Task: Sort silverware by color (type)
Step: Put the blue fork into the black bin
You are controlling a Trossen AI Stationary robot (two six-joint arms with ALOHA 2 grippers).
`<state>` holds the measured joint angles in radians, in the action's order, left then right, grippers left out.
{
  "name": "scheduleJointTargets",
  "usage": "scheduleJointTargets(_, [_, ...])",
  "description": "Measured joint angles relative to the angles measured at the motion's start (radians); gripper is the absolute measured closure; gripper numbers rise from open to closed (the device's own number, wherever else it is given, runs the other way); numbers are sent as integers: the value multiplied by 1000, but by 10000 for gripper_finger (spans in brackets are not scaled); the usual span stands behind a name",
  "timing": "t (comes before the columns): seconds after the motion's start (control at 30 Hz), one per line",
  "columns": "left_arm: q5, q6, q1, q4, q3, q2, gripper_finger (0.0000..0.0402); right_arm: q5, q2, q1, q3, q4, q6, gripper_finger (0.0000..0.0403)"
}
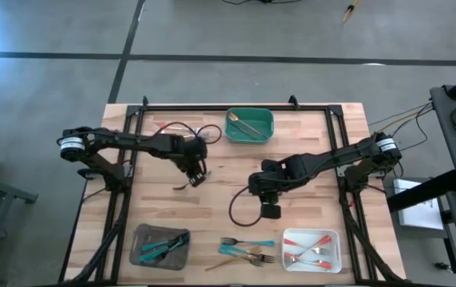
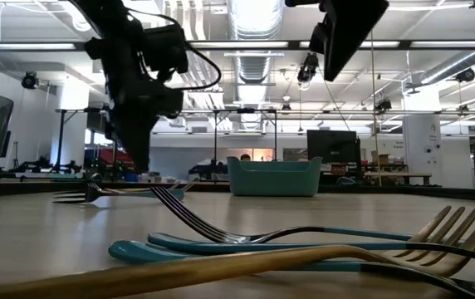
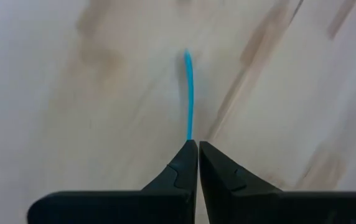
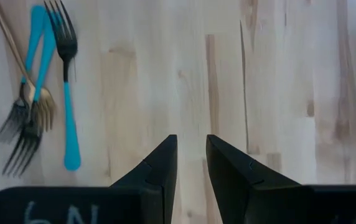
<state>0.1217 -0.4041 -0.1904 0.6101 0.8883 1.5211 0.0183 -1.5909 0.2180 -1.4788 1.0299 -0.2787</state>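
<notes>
My left gripper (image 1: 194, 174) (image 3: 198, 144) is over the table's middle left, shut and empty above a teal-handled piece of silverware (image 3: 189, 93). In the low view this gripper (image 2: 135, 162) stands just above a fork (image 2: 88, 195) that lies level near the tabletop. My right gripper (image 1: 269, 209) (image 4: 191, 152) hangs open over bare wood right of centre and holds nothing. Loose teal and gold forks (image 1: 248, 251) (image 4: 38, 93) (image 2: 304, 249) lie flat on the table near its near edge. My left gripper holds its two shut fingers over the thin teal handle (image 3: 190, 134), coming from above and pointing down. The handle's end (image 3: 187, 57) shows past the fingertips, and the fingers hide the head. I cannot tell whether the piece touches the table.
A green tray (image 1: 249, 126) (image 2: 273, 176) at the far edge holds a gold piece. At the near left, a grey tray (image 1: 160, 245) holds teal pieces. A white tray (image 1: 311, 249) at the near right holds red-handled ones. Black cables (image 1: 240, 209) loop from the arms over the table.
</notes>
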Motion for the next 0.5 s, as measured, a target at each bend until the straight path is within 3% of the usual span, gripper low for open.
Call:
scheduleJointTargets(0.2, [0, 12, 17, 29, 0, -1, 390, 0, 0, -1, 0, 23, 19, 326])
scheduleJointTargets(0.5, [0, 25, 56, 41, -31, -2, 297, 6, 7, -3, 0, 53, 64, 326])
